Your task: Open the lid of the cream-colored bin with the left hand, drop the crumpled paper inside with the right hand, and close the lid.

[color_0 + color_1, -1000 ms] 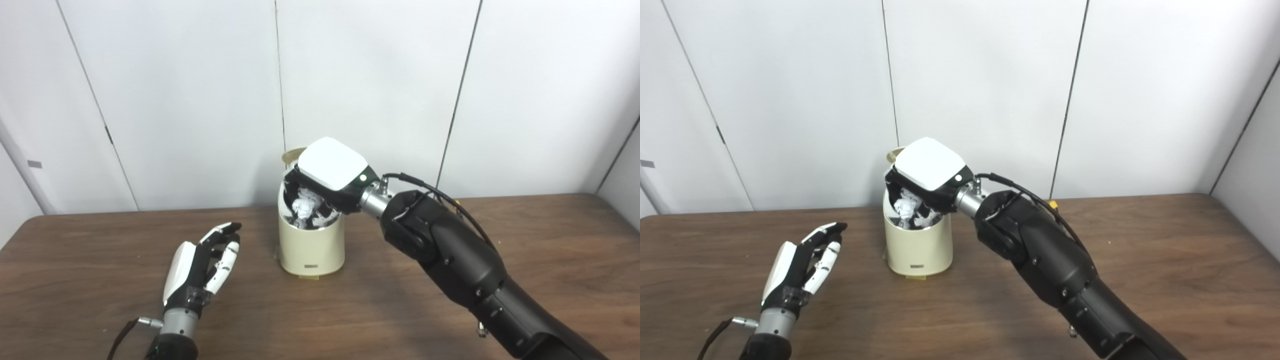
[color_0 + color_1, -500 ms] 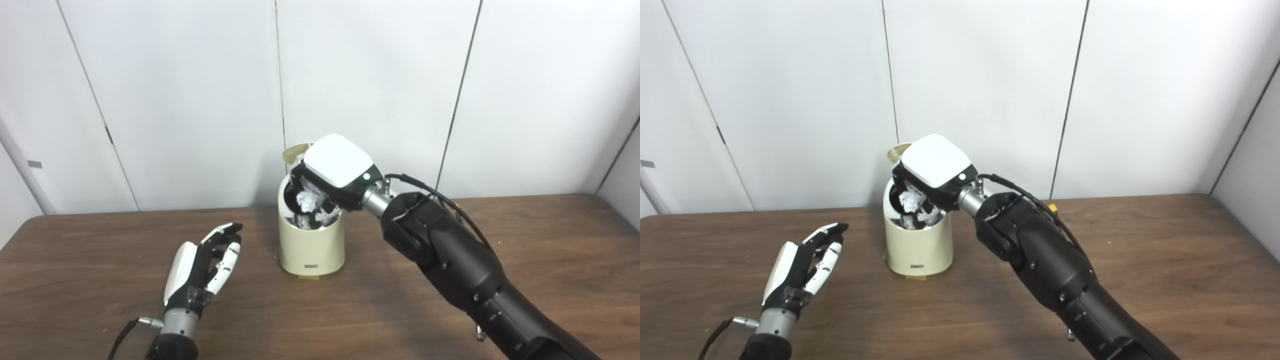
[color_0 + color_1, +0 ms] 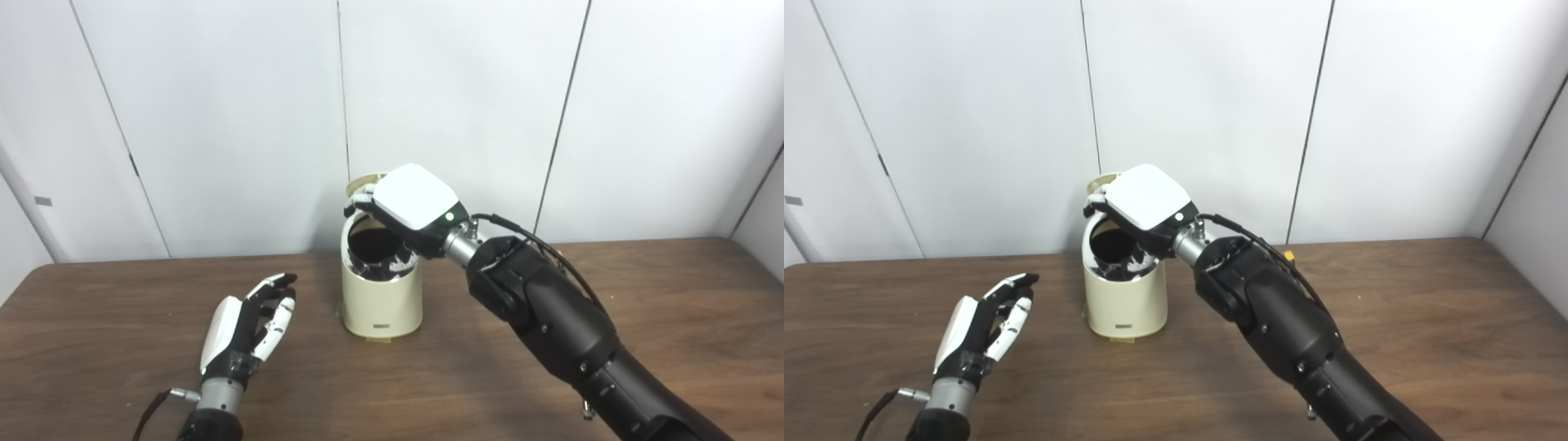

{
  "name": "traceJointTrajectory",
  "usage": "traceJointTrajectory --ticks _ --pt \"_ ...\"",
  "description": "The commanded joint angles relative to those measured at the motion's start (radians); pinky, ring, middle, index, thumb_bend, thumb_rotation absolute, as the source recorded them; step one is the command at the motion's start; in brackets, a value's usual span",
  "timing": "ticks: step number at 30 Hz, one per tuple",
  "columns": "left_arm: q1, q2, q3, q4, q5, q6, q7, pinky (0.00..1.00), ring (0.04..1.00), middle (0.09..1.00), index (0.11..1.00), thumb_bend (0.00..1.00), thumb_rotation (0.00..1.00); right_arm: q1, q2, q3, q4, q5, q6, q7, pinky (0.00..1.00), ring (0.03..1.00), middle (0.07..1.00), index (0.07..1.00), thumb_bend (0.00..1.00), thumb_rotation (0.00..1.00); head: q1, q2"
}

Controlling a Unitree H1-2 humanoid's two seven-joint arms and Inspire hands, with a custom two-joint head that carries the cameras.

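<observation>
Wooden table (image 3: 110, 318), open cream bin (image 3: 381, 306), dark inside

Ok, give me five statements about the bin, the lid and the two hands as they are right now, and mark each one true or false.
1. The lid of the cream-colored bin is shut. False: it stands open behind the dark opening.
2. The right hand is over the bin's opening. True.
3. The left hand is gripping the bin. False: it is apart from the bin, over the table, fingers spread and holding nothing.
4. A crumpled paper shows in the right hand. False: none is visible in it, and the bin's inside looks dark.
5. The bin stands upright on the table. True.
</observation>
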Motion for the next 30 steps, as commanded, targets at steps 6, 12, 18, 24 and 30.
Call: traceJointTrajectory --ticks 6,12,18,24,30 --pt "-0.03 0.011 0.002 -0.031 0.007 -0.015 0.012 0.72 0.819 0.842 0.837 0.32 0.92 -0.034 -0.012 -0.026 -0.014 0.017 -0.011 -0.06 0.56 0.69 0.747 0.714 0.88 0.26 0.0 0.003" --pt "-0.032 0.011 -0.003 -0.026 0.016 -0.015 0.012 0.72 0.816 0.84 0.84 0.32 0.92 -0.024 -0.001 -0.052 0.065 0.05 -0.107 -0.332 0.36 0.421 0.514 0.485 0.55 0.03 0.006 -0.005" --pt "-0.031 0.006 0.002 -0.023 0.006 -0.026 0.016 0.7 0.803 0.832 0.839 0.31 0.89 0.012 0.006 -0.082 0.061 0.047 -0.105 -0.47 0.29 0.374 0.472 0.49 0.52 0.01 0.008 -0.006" --pt "-0.035 0.005 0.004 -0.014 0.013 -0.029 0.027 0.69 0.794 0.824 0.833 0.32 0.9 0.119 0.052 -0.21 -0.003 0.293 -0.111 -0.449 0.31 0.409 0.467 0.511 0.52 0.01 0.01 -0.012" --pt "-0.033 0.002 0.009 -0.025 0.022 0.006 0.026 0.67 0.782 0.818 0.83 0.37 0.93 0.236 0.062 -0.313 0.07 0.53 -0.226 -0.466 0.62 0.753 0.827 0.789 0.51 0.38 0.009 -0.01"
